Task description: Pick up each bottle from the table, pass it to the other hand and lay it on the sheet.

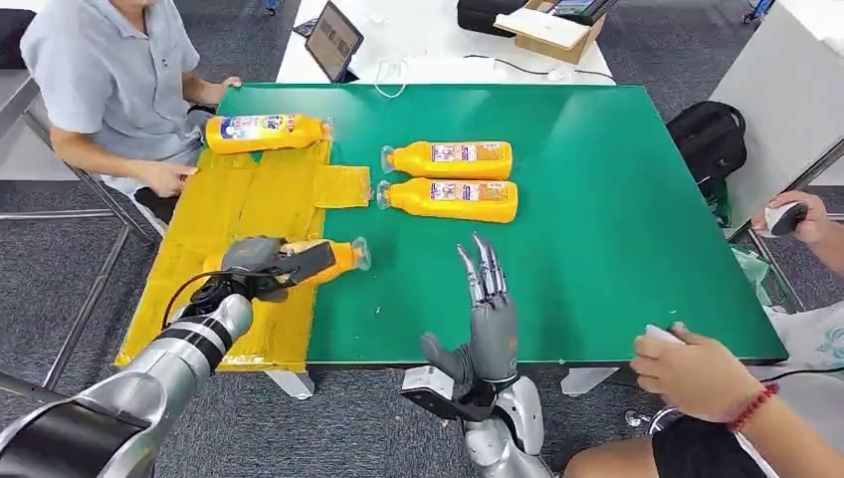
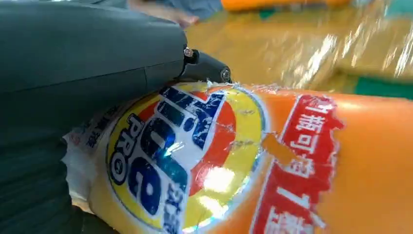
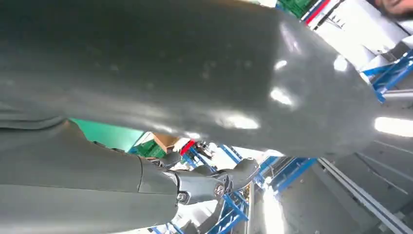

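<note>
Head view, for your log: one bottle (image 1: 264, 132) already lies on the yellow sheet (image 1: 244, 199), at the sheet's far end, close to a seated person (image 1: 114, 75). Count that one as done.

Second bottle (image 1: 333, 259) is at the left hand (image 1: 261, 264), which is open around the body. It is lying sideways at the sheet's near right edge, cap end poking out past the sheet over the green table (image 1: 597, 199). You cannot tell from this view whether it touches the sheet or is just above it. Left wrist view gives the label (image 2: 180, 161) tight against the palm, with sheet behind it, but the hand is letting go.

Right hand (image 1: 486, 319) stands upright off the sheet's right side, near the table's front edge, fingers straight and spread, nothing in it.

Two more bottles (image 1: 448, 159) (image 1: 448, 199) lie side by side on the table, right of the sheet, caps pointing toward it, untouched.

Your tally, as a judgement: one laid, one handed across and being let go, two left. Roughly the midpoint.

Another person's hands (image 1: 687, 373) rest near the table's right front corner.
</note>
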Motion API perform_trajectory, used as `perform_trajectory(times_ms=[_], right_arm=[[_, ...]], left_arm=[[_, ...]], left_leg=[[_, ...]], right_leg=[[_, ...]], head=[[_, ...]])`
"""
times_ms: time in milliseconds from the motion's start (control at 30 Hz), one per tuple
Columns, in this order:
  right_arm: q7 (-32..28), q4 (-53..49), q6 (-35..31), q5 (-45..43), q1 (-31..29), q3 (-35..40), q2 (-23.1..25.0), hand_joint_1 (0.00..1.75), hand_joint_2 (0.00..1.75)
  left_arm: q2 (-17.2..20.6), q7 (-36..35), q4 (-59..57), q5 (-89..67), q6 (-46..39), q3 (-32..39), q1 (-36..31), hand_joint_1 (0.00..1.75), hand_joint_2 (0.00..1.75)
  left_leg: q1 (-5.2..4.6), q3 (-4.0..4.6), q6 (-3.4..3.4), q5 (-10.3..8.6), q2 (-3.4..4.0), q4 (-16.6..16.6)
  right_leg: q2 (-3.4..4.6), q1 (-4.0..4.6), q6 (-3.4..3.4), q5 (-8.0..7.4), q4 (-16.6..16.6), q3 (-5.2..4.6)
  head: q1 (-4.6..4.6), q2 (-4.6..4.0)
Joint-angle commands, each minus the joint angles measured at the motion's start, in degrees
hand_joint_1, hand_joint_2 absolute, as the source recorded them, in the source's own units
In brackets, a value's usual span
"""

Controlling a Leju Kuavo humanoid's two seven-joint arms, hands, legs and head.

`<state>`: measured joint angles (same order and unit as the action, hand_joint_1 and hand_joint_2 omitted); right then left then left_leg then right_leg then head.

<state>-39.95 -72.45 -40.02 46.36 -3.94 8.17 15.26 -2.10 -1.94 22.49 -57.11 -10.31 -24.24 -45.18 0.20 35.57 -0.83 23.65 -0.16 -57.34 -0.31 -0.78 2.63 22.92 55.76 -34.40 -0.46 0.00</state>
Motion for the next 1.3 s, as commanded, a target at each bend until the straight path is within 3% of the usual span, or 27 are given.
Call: perform_trajectory(times_ms=[33,267,300,333,400,500,667,733,867,933,1000,1100,1167,1233,1267,1300], right_arm=[[0.0,4.3,0.0,-1.1,-1.9,0.0,-2.6,0.00,0.00],[0.0,4.9,0.0,-1.1,-1.6,-0.2,-2.5,0.00,0.00],[0.0,5.1,0.0,-1.1,-1.5,-0.1,-2.7,0.00,0.00],[0.0,5.2,0.0,-1.8,-1.5,1.1,-3.7,0.00,0.00],[0.0,5.2,0.0,-2.3,-1.7,1.3,-4.2,0.00,0.00],[0.0,4.9,0.0,-2.6,-1.6,0.9,-4.5,0.00,0.00],[0.0,3.8,0.0,-1.3,-0.5,1.0,-4.0,0.00,0.00],[0.0,4.5,0.0,2.2,-1.1,1.0,-4.1,0.00,0.00],[0.0,9.8,0.0,13.3,-5.6,-0.9,-5.7,0.00,0.00],[0.0,10.5,0.0,12.7,-6.4,-0.8,-6.2,0.00,0.00],[3.9,15.4,0.0,18.8,-8.9,-2.0,-7.4,0.00,0.00],[16.6,23.0,0.0,31.6,-14.2,3.4,-14.3,0.00,0.00],[20.0,33.0,0.0,30.3,-19.8,3.8,-16.9,0.00,0.00],[19.8,35.1,0.0,29.1,-21.8,3.9,-18.4,0.00,0.00],[20.2,35.5,0.0,29.6,-22.1,4.0,-18.6,0.00,1.75],[22.4,36.2,0.0,31.2,-22.8,4.3,-19.1,0.00,1.75]], left_arm=[[-1.2,3.5,-5.5,4.8,2.3,2.9,-0.6,0.00,1.75],[-1.4,6.1,-4.5,5.3,1.8,3.4,0.2,0.00,1.75],[-1.7,8.4,-4.0,6.8,2.5,4.7,0.6,0.00,1.75],[-2.4,17.4,-2.3,14.4,7.5,10.3,2.3,0.00,1.75],[-2.6,24.5,-0.6,21.2,13.4,14.7,4.0,0.00,1.75],[-3.9,31.1,5.8,26.2,10.5,17.4,6.8,0.00,1.75],[-6.3,36.9,30.6,35.4,2.3,18.9,16.4,0.00,1.75],[-6.3,41.2,43.8,35.6,-8.9,16.1,21.3,0.00,1.75],[-7.5,40.7,62.6,46.1,-8.8,11.0,26.9,0.00,1.75],[-7.6,40.4,63.6,46.1,-9.1,10.2,27.6,0.00,1.75],[-6.9,40.9,64.3,48.3,-8.9,8.9,29.1,0.00,1.75],[-6.3,41.7,66.2,49.5,-7.5,7.7,32.4,0.00,1.75],[-6.4,40.4,67.2,54.7,-3.4,7.5,34.6,0.00,1.75],[-6.3,40.6,67.0,55.8,-2.4,7.5,35.9,0.00,1.75],[-6.4,40.8,66.9,55.8,-2.4,7.6,36.0,0.00,1.75],[-6.5,40.5,66.7,56.4,-2.2,7.8,36.4,0.00,1.75]], left_leg=[[-0.01,-0.28,0.01,0.06,0.06,0.1],[-0.01,-0.33,0.03,0.08,0.06,0.1],[-0.01,-0.26,0.02,0.04,0.01,0.1],[0.00,-0.44,0.04,0.10,0.04,0.1],[-0.03,-0.36,0.01,0.05,0.07,0.1],[-0.05,-0.33,-0.01,0.04,0.03,0.1],[-0.02,-0.28,0.01,0.08,0.00,0.0],[-0.02,-0.37,0.03,0.16,0.02,0.0],[0.00,-0.19,0.02,0.17,0.13,-0.1],[-0.02,-0.13,0.02,0.09,0.05,0.0],[-0.02,-0.21,0.02,0.12,0.09,0.0],[-0.05,-0.31,-0.01,0.10,0.21,0.1],[-0.05,-0.34,-0.02,0.11,0.28,0.1],[-0.06,-0.23,-0.05,0.05,0.12,0.1],[-0.07,-0.34,-0.06,0.09,0.13,0.1],[-0.12,-0.23,-0.07,0.04,0.08,0.0]], right_leg=[[0.06,-0.01,-0.05,0.04,-0.1,0.27],[0.07,0.01,-0.08,0.05,-0.1,0.33],[0.03,0.00,-0.04,0.02,-0.1,0.26],[0.06,0.02,-0.09,0.08,-0.1,0.44],[0.08,-0.01,-0.04,0.03,-0.1,0.33],[0.05,-0.04,-0.02,0.03,-0.1,0.34],[0.01,0.00,-0.05,0.06,-0.1,0.28],[0.03,0.01,-0.09,0.14,0.0,0.37],[0.14,0.04,-0.06,0.08,0.0,0.16],[0.06,0.01,-0.03,0.03,0.0,0.12],[0.10,0.01,-0.04,0.05,-0.1,0.19],[0.22,-0.02,-0.02,-0.01,-0.1,0.28],[0.29,-0.02,-0.01,-0.04,-0.2,0.30],[0.12,-0.03,0.01,-0.04,-0.1,0.25],[0.15,-0.04,-0.01,0.00,-0.2,0.36],[0.10,-0.09,0.01,-0.01,-0.1,0.26]], head=[[0.00,0.00],[0.00,0.00],[0.02,0.00],[0.00,0.00],[0.00,0.00],[0.00,0.00],[0.02,0.00],[0.00,0.00],[0.00,0.00],[0.00,0.00],[0.00,0.00],[0.00,0.00],[-0.02,0.00],[0.00,0.00],[0.00,0.00],[-0.02,0.00]])
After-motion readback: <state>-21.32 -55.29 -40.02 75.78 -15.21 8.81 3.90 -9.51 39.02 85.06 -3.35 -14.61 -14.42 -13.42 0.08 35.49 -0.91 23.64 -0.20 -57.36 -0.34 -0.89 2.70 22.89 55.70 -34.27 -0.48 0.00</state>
